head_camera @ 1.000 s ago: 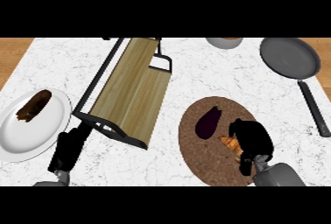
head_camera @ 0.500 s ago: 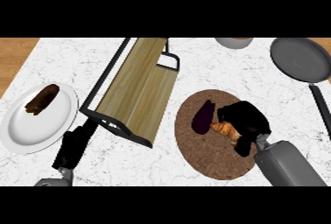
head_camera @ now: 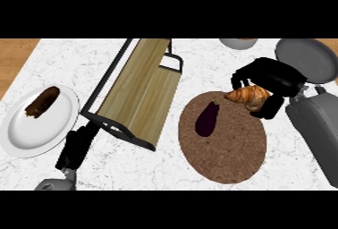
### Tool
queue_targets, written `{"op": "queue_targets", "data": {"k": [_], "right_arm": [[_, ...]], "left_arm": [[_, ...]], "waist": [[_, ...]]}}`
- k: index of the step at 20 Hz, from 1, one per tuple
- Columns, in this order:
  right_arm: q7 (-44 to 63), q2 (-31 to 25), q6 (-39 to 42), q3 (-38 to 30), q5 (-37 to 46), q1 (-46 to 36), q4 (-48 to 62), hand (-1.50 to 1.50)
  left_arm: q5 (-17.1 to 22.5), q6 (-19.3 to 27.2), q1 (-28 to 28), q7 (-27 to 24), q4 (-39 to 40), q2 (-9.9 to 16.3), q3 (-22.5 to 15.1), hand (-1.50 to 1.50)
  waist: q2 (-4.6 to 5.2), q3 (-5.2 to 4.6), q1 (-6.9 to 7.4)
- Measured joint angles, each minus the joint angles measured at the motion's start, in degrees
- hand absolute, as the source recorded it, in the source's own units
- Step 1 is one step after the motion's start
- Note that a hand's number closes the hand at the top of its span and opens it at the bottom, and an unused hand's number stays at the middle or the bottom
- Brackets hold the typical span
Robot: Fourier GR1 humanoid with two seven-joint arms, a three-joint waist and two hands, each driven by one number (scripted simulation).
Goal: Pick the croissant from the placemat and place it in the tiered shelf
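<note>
plate point(head_camera: 26, 138): white, round, far left on desk point(head_camera: 86, 62); carries a dark brown oblong food item point(head_camera: 42, 101) w/ a darker end, near its upper rim.
left hand point(head_camera: 77, 145): black, low left, btw plate & shelf, just beside the shelf's near corner; fingers straight, pointing up-view, holding nothing.
shelf point(head_camera: 135, 91): tiered, light wood boards in a black metal frame, long, running diagonally from top centre down to lower left; black handle at its upper right side.
placemat point(head_camera: 228, 147): brown, round, woven look, right of centre on desk.
eggplant point(head_camera: 207, 117): dark purple, long, lying on mat's upper left part.
croissant point(head_camera: 249, 95): golden-brown, glossy, ridged crust, curved, tapered tip pointing left; held above the mat's upper right edge, inside the right hand. It's lifted off the mat.
right hand point(head_camera: 274, 80): black, fingers & thumb curled round the croissant, gripping it from above/right; grey forearm runs down the right edge.
pan point(head_camera: 307, 60): grey, round, top right, partly behind the hand.
bowl point(head_camera: 238, 42): grey, top edge, only partly seen.
writing/labels: none readable.
</note>
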Motion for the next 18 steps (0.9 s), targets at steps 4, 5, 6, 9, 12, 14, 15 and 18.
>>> {"op": "queue_targets", "data": {"k": [4,5,6,9,12,14,15,18], "right_arm": [[-4.84,0.11,1.08,-6.14,-5.37,-6.32,4.4,1.5],[-4.89,0.63,2.34,-7.87,-7.43,-7.84,4.89,1.5],[-4.61,0.86,3.87,-9.63,-9.32,-9.76,5.74,1.5],[-2.83,2.38,6.8,-13.45,-13.13,-15.35,9.14,1.5],[-0.61,3.74,8.23,-15.79,-14.88,-20.98,12.44,1.5],[2.4,5.83,7.83,-16.55,-15.19,-24.63,13.98,1.5],[3.29,6.97,6.96,-16.65,-14.91,-26.28,15.42,1.5],[6.08,9.68,4.54,-17.38,-14.32,-31.46,19.03,1.5]], "left_arm": [[0.2,-0.06,0.26,-0.01,0.18,0.0,0.4,0.0],[0.15,0.1,-0.05,0.06,0.59,0.02,0.63,0.0],[0.27,0.09,0.12,0.13,0.43,-0.05,0.69,0.0],[0.21,0.18,0.31,-0.23,0.77,-0.03,0.98,0.0],[0.08,-0.03,0.71,-1.09,1.1,0.23,1.28,0.0],[-0.35,0.28,0.84,-0.57,0.56,-0.05,0.96,0.0],[-0.21,0.13,0.71,-0.31,0.24,0.02,1.09,0.0],[-0.16,-0.19,0.88,0.5,-0.75,-0.05,0.89,0.0]], "waist": [[-0.2,-0.03,-0.6],[-0.27,-0.04,-0.83],[-0.33,-0.05,-0.87],[-0.4,-0.08,-0.96],[-0.44,-0.09,-1.09],[-0.48,-0.09,-1.11],[-0.47,-0.11,-1.04],[-0.41,-0.1,-0.87]]}}
